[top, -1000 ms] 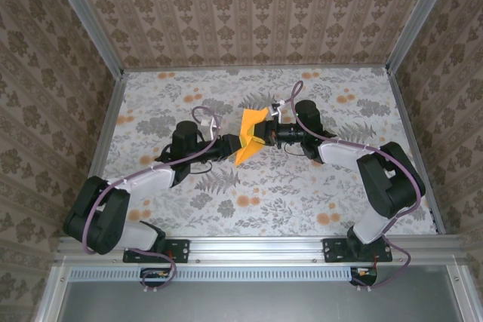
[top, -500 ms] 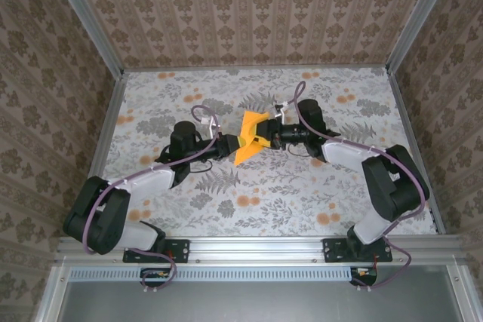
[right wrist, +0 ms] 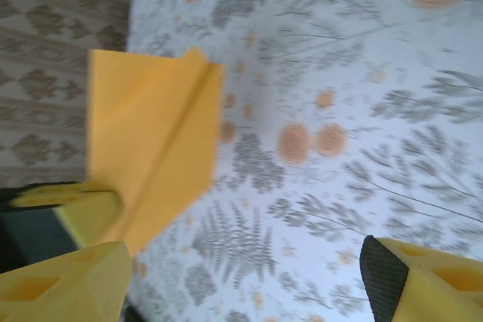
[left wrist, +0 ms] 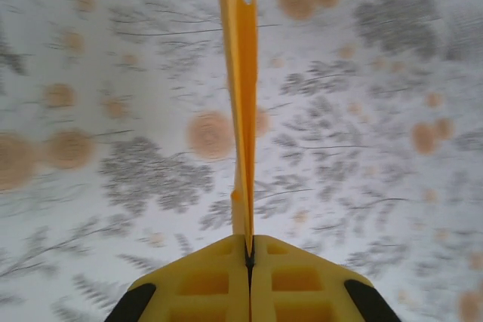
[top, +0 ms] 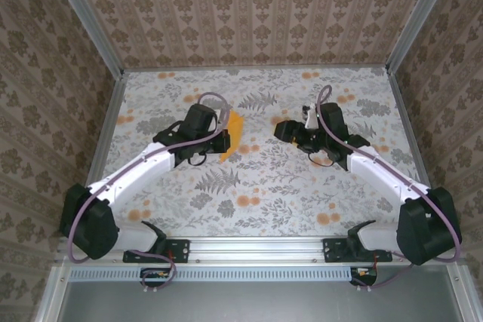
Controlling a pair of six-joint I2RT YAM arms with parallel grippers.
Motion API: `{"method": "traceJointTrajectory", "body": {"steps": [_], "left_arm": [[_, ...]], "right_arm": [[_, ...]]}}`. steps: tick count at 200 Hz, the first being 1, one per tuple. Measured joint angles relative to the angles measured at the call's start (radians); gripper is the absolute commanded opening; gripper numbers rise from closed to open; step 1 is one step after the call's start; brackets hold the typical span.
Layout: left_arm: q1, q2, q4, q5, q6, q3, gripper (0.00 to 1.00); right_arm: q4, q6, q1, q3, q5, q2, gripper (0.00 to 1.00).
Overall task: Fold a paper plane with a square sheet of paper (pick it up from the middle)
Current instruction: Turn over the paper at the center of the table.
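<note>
Left of centre in the overhead view, the left tool (top: 223, 141) is pinched together on the sheet of paper (top: 235, 133), which sticks out to its right above the floral worktop (top: 264, 186). In its own wrist view the fingers (left wrist: 302, 284) meet flat, and the folded paper (left wrist: 240, 73) stands edge-on between them. That grip likely keeps the crease from springing apart. Further right, the right tool (top: 287, 129) hangs apart from the paper, with bare cloth between. Its wrist view shows its jaws spread wide at the lower corners, holding nothing, and the paper (right wrist: 151, 126) at left, folded along a diagonal ridge. I judge it has just let go of the paper and is drawing back.
</note>
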Motion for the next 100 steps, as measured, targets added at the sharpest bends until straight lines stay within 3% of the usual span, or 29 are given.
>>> {"method": "traceJointTrajectory", "body": {"steps": [26,54,75,100], "left_arm": [[-0.08,0.106,-0.197,-0.251,0.04,0.121,0.06],[-0.132,0.248,-0.336,-0.437,0.041,0.21,0.07],[-0.152,0.353,-0.396,-0.517,0.024,0.273,0.09],[-0.161,0.455,-0.401,-0.512,0.0,0.323,0.18]], "right_arm": [[-0.061,-0.005,0.0,-0.051,0.097,-0.045,0.83],[-0.132,-0.001,0.0,-0.075,0.184,-0.116,0.83],[-0.18,0.007,0.0,-0.076,0.227,-0.16,0.83],[-0.225,0.021,0.0,-0.078,0.26,-0.18,0.83]]}}
